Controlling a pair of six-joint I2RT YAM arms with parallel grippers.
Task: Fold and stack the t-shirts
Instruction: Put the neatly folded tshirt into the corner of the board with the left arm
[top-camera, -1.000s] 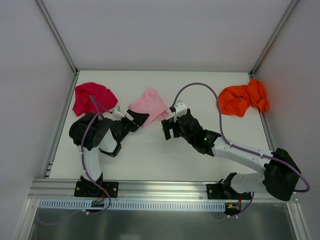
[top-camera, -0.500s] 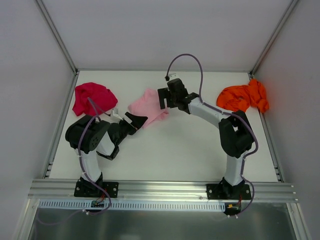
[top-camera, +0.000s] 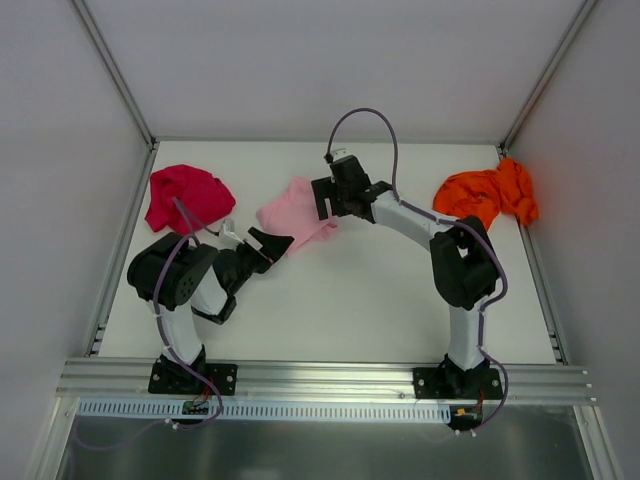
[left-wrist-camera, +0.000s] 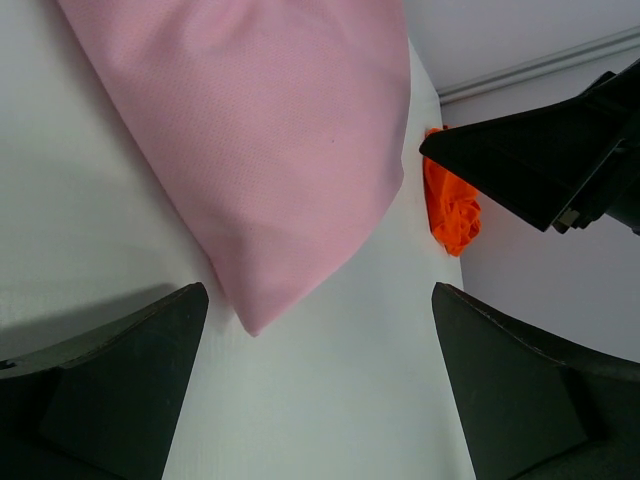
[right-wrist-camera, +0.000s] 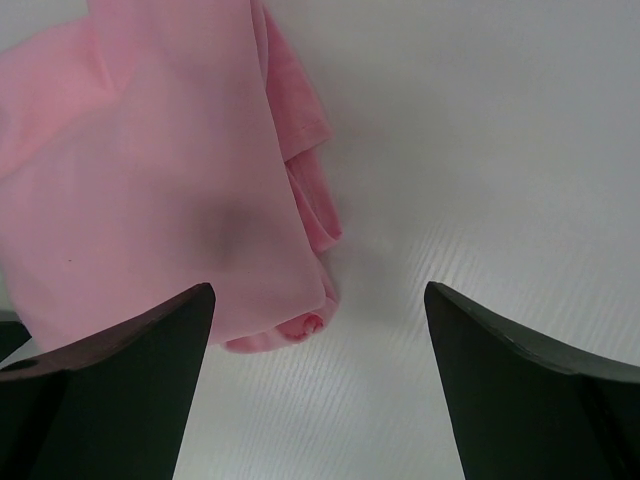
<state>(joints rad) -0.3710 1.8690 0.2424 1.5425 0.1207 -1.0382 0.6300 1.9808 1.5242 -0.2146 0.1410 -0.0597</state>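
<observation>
A crumpled light pink t-shirt (top-camera: 296, 212) lies at the table's middle back. My left gripper (top-camera: 267, 247) stands open just short of its near-left corner; in the left wrist view that pink corner (left-wrist-camera: 270, 130) points down between the fingers, touching neither. My right gripper (top-camera: 327, 204) hovers open at the shirt's right edge. In the right wrist view the rolled pink hem (right-wrist-camera: 300, 325) lies between the jaws, nearer the left finger, ungripped. The magenta-red t-shirt (top-camera: 184, 193) is bunched at the back left. The orange t-shirt (top-camera: 486, 196) is bunched at the back right and also shows as an orange t-shirt (left-wrist-camera: 450, 212) in the left wrist view.
White walls with metal frame posts (top-camera: 123, 95) close in the table on three sides. The right arm's purple cable (top-camera: 362, 115) loops above its wrist. An aluminium rail (top-camera: 320, 378) runs along the near edge by the arm bases.
My right arm has swung from the table's middle up and back to the pink shirt's right edge, then edged slightly left. The left arm has barely moved.
</observation>
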